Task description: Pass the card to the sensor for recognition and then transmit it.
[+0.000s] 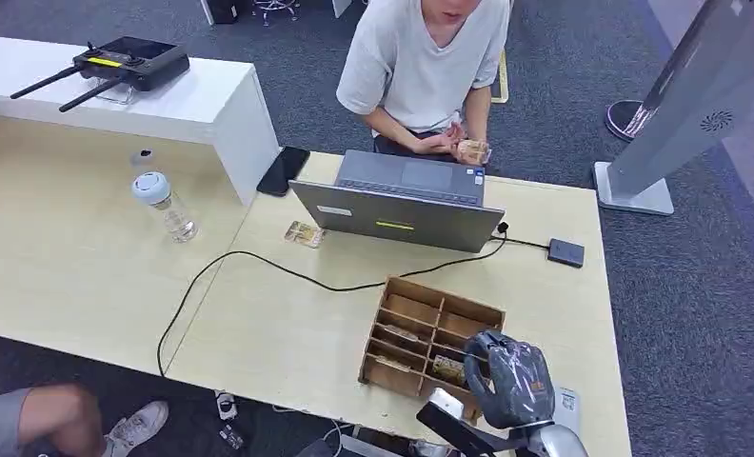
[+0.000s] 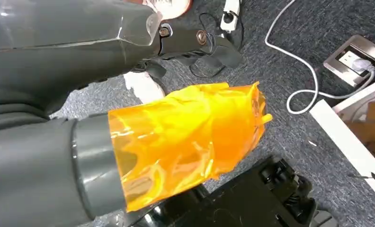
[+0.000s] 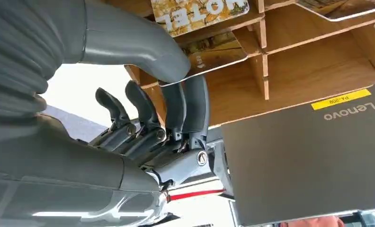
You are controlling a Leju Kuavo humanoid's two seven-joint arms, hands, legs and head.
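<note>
At the table's near right edge, your right hand pinches a patterned card in the compartmented wooden tray; the small black sensor pad lies farther right.

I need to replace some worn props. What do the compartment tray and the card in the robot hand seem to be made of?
The compartment tray looks like thin unfinished plywood or fibreboard: matte brown, slotted dividers. The card, pinched by the right robot hand, looks like glossy printed plastic, possibly laminated card: thin, stiff, with a pale edge.
</note>
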